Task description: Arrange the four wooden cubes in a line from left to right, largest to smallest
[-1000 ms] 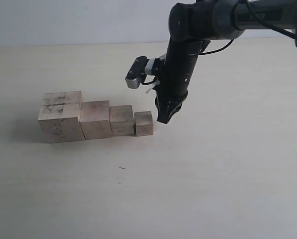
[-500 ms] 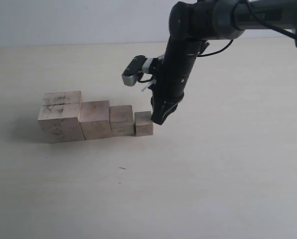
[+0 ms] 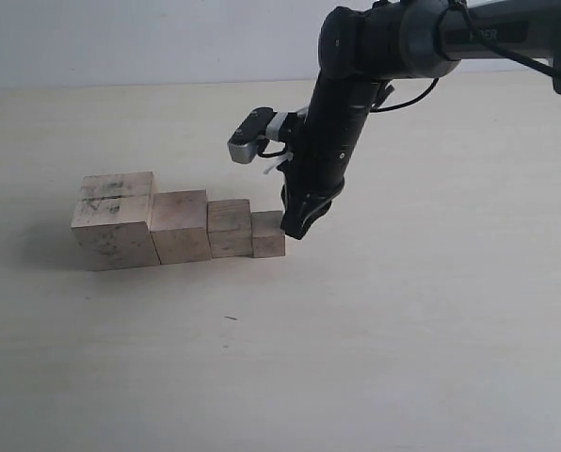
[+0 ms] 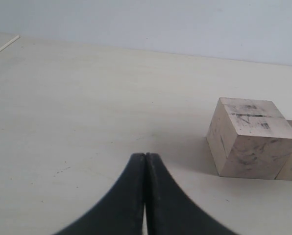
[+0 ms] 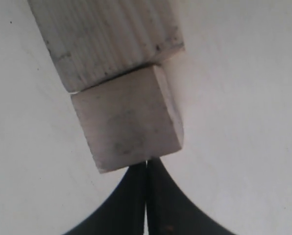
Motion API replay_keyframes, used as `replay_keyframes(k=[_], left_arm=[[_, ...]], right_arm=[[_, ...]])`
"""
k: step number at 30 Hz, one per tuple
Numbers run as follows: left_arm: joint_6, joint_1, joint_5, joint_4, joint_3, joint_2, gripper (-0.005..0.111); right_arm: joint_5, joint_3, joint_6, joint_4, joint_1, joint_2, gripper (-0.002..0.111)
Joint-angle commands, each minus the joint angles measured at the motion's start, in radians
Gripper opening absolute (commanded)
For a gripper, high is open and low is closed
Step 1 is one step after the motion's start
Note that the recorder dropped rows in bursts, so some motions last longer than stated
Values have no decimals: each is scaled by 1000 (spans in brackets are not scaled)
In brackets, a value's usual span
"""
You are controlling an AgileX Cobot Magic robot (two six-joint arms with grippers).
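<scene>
Four pale wooden cubes stand in a row on the table. From left to right they are the largest, scuffed cube (image 3: 115, 221), the second cube (image 3: 180, 226), the third cube (image 3: 230, 228) and the smallest cube (image 3: 268, 234). My right gripper (image 3: 296, 229) is shut, its closed tips pressing against the smallest cube's (image 5: 129, 125) right side, with the third cube (image 5: 107, 39) touching behind it. My left gripper (image 4: 145, 155) is shut and empty, well above the table, apart from the largest cube (image 4: 249, 138); it is out of the exterior view.
A pale tabletop (image 3: 403, 330) spreads around the row, with a small dark speck (image 3: 231, 318) in front. The right arm (image 3: 346, 104) reaches down from the upper right. A pale wall (image 3: 120, 38) runs behind the far edge.
My right gripper has moved left and come against the smallest cube, sliding it left until it touches the third cube. The other cubes have stayed put.
</scene>
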Motion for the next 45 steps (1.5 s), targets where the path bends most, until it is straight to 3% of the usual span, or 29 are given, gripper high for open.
replay_keyframes(k=[1,22,24,28,32,38,45], left_arm=[[-2,-9,-12,6,0,-7,0],[-2,-9,-12,6,0,-7,0],[-2,-9,-12,6,0,-7,0],[-2,-9,-12,6,0,-7,0],[-2,-9,-12,6,0,-7,0],[-2,-9,-12,6,0,-7,0],[-2,-9,-12,6,0,-7,0]], right_arm=[[-36,2,-8,19,0,0,0],[-28,2,14,6,0,-29,0],[-55,2,89,-44,0,-46,0],[-95,2,450,-217,-21,-108,0],[-156,23,491,-133,-46,-196,0],[-667,412,488,129,-49,-482,0],[-655,468,491,204,-46,-678,0]])
